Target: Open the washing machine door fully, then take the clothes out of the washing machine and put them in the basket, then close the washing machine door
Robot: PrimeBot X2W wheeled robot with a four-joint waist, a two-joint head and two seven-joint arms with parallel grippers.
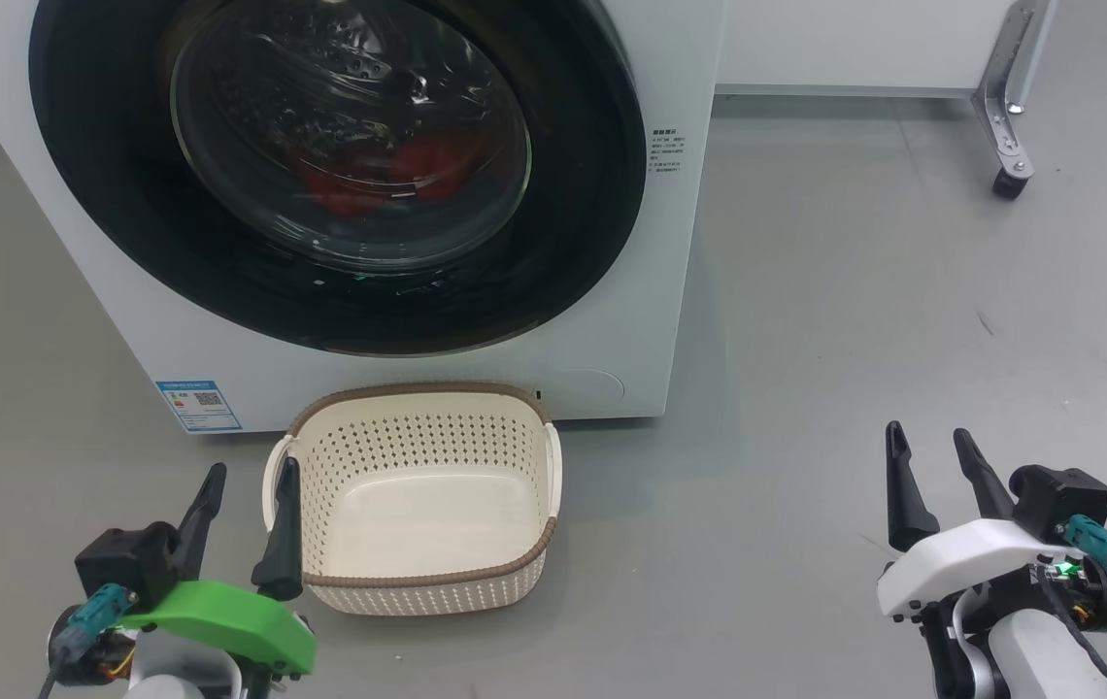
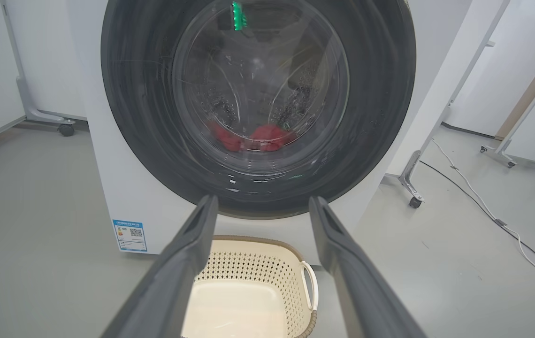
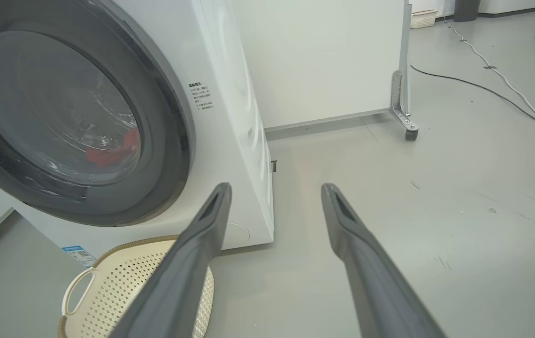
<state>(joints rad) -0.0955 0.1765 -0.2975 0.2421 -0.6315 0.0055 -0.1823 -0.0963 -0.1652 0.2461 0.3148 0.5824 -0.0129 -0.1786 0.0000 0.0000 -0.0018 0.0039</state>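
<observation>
Bearing a blue QR label (image 1: 198, 405): washing machine (image 1: 623, 340).

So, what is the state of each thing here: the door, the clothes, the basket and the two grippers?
washing machine door: shut.
clothes: inside the washing machine, seen through the door.
basket: upright on the floor, empty.
left gripper: open, holding nothing.
right gripper: open, holding nothing.

Top of washing machine door (image 1: 592, 194) cut off by picture edge. clothes (image 1: 418, 165) just red blur behind glass, count unclear. printed text (image 1: 665, 155), blue label (image 1: 198, 405) unreadable.
</observation>
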